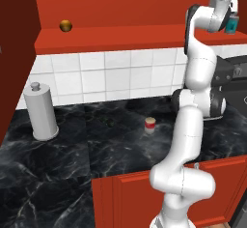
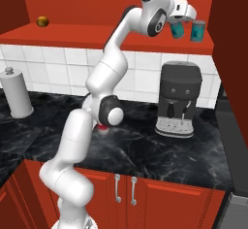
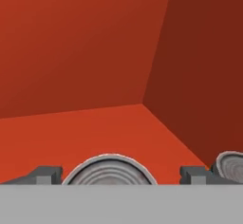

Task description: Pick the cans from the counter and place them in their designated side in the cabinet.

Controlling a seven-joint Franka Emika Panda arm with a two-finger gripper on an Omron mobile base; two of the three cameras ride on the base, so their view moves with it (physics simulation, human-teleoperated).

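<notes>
No brand, label or lettering readable on any can. Up at the right end of the cabinet point(image 2: 121, 31) shelf: gripper point(image 2: 180, 24) open around a teal can point(image 2: 178, 29), upright, long axis vertical, silvery ringed top point(image 3: 109, 171) between the fingertips point(image 3: 45, 174). Just beside it — a second teal can point(image 2: 197, 30), also upright. Down on the counter point(image 1: 58, 154) — a red can point(image 1: 150, 124), standing on end, cream top up.
</notes>
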